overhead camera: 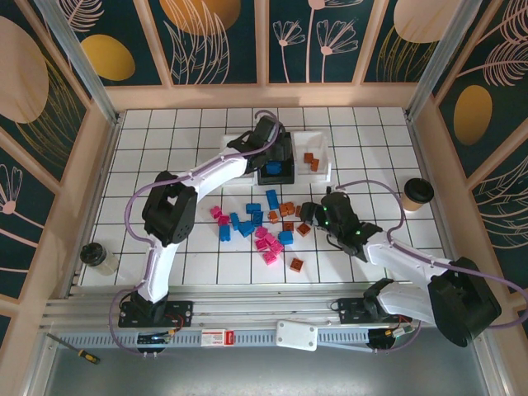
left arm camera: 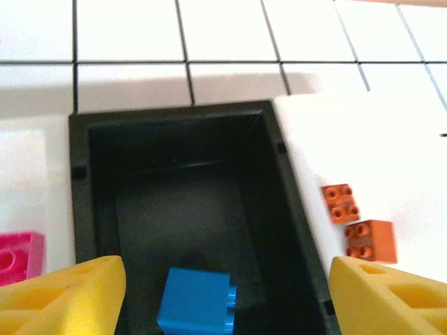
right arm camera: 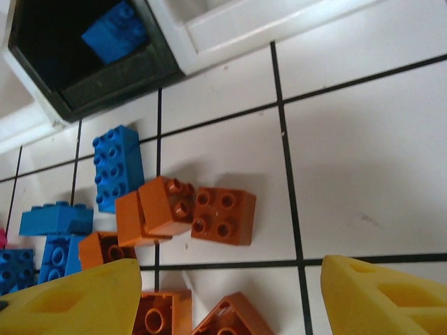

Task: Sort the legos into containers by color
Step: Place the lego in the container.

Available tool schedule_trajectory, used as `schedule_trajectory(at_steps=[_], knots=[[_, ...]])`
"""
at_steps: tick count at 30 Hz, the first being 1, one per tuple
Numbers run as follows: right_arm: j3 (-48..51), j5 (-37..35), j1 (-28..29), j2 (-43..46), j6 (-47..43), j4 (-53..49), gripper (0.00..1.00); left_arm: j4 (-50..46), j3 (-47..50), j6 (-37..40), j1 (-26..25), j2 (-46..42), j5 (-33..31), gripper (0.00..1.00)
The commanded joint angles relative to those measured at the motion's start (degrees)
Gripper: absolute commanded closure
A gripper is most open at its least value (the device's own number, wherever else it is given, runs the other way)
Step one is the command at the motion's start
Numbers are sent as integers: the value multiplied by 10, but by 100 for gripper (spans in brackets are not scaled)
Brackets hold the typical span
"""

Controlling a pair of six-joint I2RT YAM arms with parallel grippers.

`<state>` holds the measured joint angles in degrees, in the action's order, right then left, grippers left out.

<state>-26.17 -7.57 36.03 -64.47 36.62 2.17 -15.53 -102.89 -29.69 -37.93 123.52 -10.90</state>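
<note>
My left gripper (overhead camera: pixel 276 159) hangs open over the black tray (left arm camera: pixel 80 209), the middle one of the containers. A blue brick (left arm camera: pixel 195 300) sits inside that tray between my wide-set yellow fingers (left arm camera: pixel 77 296), touching neither. The white tray (left arm camera: pixel 391 153) to the right holds two orange bricks (left arm camera: pixel 370 239). A pink brick (left arm camera: pixel 17 257) lies in the left white tray. The loose legos (overhead camera: pixel 256 227), pink, blue and orange, are scattered mid-table. My right gripper (right arm camera: pixel 230 296) is open just above a cluster of orange bricks (right arm camera: pixel 223 216), gripping nothing.
A paper cup (overhead camera: pixel 417 194) stands at the right side of the table and a lidded cup (overhead camera: pixel 97 257) at the left near edge. A single orange brick (overhead camera: pixel 296 265) lies apart, nearer the front. Wooden walls ring the tiled table.
</note>
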Motion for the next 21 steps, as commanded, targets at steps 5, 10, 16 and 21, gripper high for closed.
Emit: schedule_trajectory(at_steps=[5, 10, 16, 21], knots=[[15, 13, 26, -7, 4, -22, 31, 61, 108, -36, -1, -151, 80, 2], [1, 6, 41, -43, -5, -33, 32, 134, 278, -71, -1, -293, 104, 1], [-7, -27, 55, -66, 1, -50, 37, 174, 459, -103, -1, -432, 87, 1], [-12, -18, 71, -85, -11, -43, 36, 176, 564, -126, -1, -517, 70, 1]])
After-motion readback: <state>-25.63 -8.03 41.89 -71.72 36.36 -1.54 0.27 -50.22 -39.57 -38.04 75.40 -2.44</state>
